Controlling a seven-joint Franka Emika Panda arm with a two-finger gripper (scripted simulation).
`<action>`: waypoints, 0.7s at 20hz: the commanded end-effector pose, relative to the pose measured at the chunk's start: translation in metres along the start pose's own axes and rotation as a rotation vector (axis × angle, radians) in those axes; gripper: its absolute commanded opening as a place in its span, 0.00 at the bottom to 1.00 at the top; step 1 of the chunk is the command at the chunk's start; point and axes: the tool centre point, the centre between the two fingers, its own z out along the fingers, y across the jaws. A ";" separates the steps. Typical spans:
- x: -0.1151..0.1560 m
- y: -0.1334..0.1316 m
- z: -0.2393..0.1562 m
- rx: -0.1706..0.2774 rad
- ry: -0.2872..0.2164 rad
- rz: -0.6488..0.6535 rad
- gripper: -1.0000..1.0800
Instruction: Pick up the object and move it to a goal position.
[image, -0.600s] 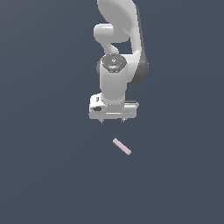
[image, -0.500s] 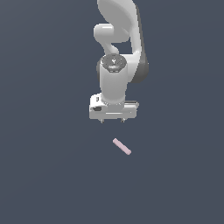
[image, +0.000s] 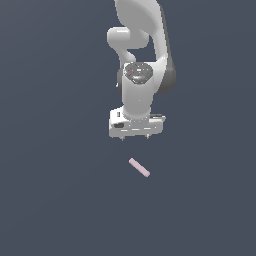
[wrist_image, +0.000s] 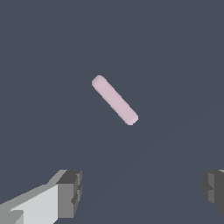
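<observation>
Only the arm has visibly moved since the earlier frames: the arm (image: 142, 60) hangs over the tabletop (image: 50, 190) with its tool (image: 136, 138) wide open and empty (the bar (image: 139, 167) lies diagonal, apart), so an unrotated descent might nudge it aside.

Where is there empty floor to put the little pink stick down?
Nearly everywhere. The dark floor is bare on every side of the pink stick. The only busy spot is above the stick in the exterior view, where the open gripper hangs.
</observation>
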 end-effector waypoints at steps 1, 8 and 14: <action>0.000 -0.001 0.000 0.002 -0.001 0.000 0.96; 0.004 -0.001 0.005 -0.002 0.000 -0.040 0.96; 0.014 -0.003 0.017 -0.008 0.001 -0.136 0.96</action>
